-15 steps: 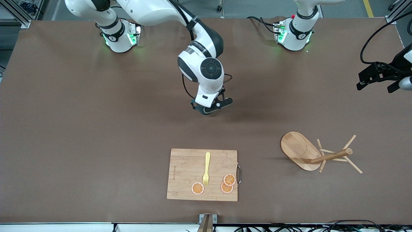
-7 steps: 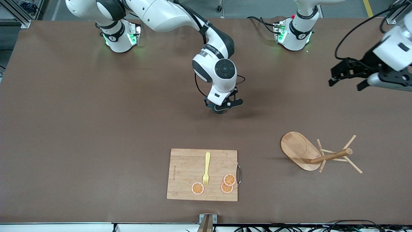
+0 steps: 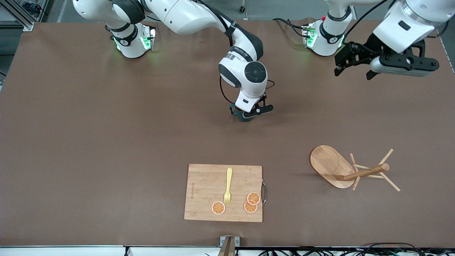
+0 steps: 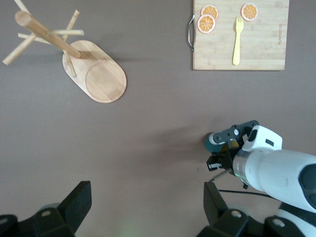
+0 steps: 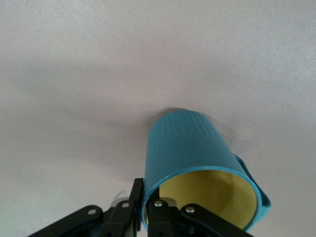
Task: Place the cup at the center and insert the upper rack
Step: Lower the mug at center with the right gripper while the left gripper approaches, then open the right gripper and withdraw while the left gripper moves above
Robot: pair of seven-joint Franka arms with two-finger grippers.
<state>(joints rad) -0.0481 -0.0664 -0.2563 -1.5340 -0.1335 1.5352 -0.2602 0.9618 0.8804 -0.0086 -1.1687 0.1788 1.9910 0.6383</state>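
A bamboo cutting board (image 3: pixel 213 188) lies nearest the camera, the upright mug tree (image 3: pixel 341 170) at its three o'clock. At mid-table the right gripper (image 3: pixel 247 114) pinches the teal cup's (image 5: pixel 197 168) rim. The left gripper (image 3: pixel 352 65) hangs spread wide, empty.

Three views: one high overview, two wrist cameras.
Front camera looks down across the table (image 3: pixel 89 142) at both bases. Left wrist camera, high up, faces straight down; shares the cutting board (image 4: pixel 261 47), upper rack (image 4: pixel 94 74) and right gripper (image 4: pixel 222 148) with the front view. Right wrist camera sits close on the cup (image 5: pixel 190 153).
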